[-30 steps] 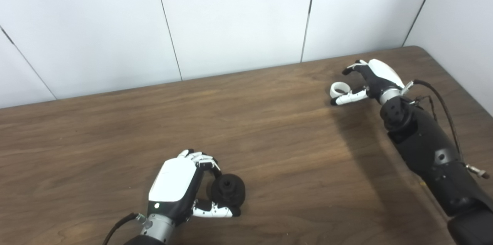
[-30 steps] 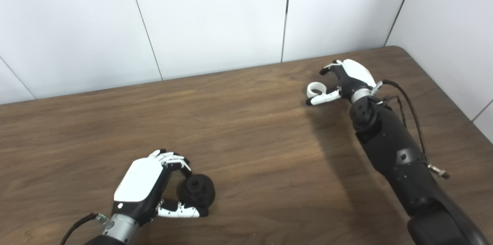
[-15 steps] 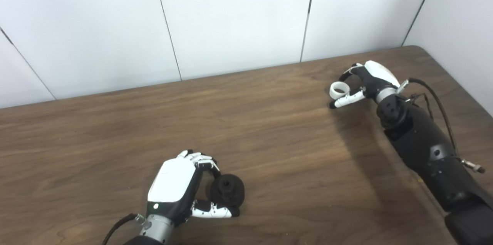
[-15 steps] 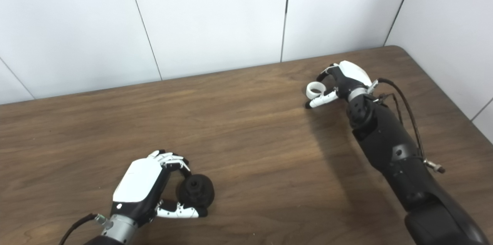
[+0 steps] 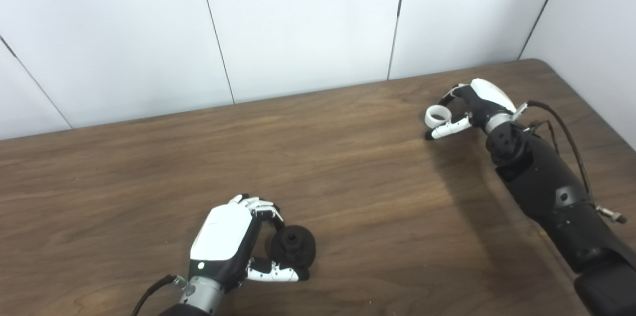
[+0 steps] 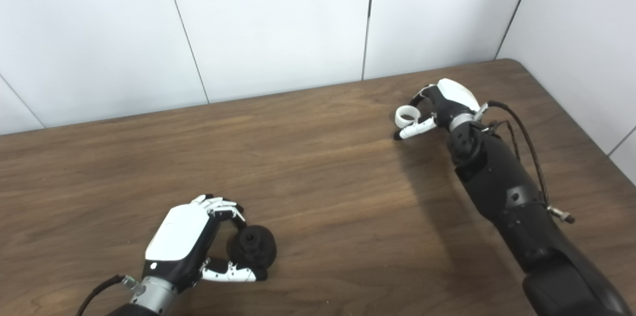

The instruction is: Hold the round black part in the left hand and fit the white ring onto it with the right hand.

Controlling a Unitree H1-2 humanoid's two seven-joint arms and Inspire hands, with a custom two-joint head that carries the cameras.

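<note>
I see a dark wood-grain surface filling the lower view. Behind it stands a white panelled wall with thin dark seams; a second white wall meets it at the surface's rounded far-right corner.

Round black part: matte, squat, wheel-like, with a central hole facing up and toward the camera; low on the wooden table at near left, cupped between fingers and thumb of the left hand

White ring: small, plain, open centre visible, at far right of the table, pinched between thumb and fingers of the right hand; well apart from the black part
</note>
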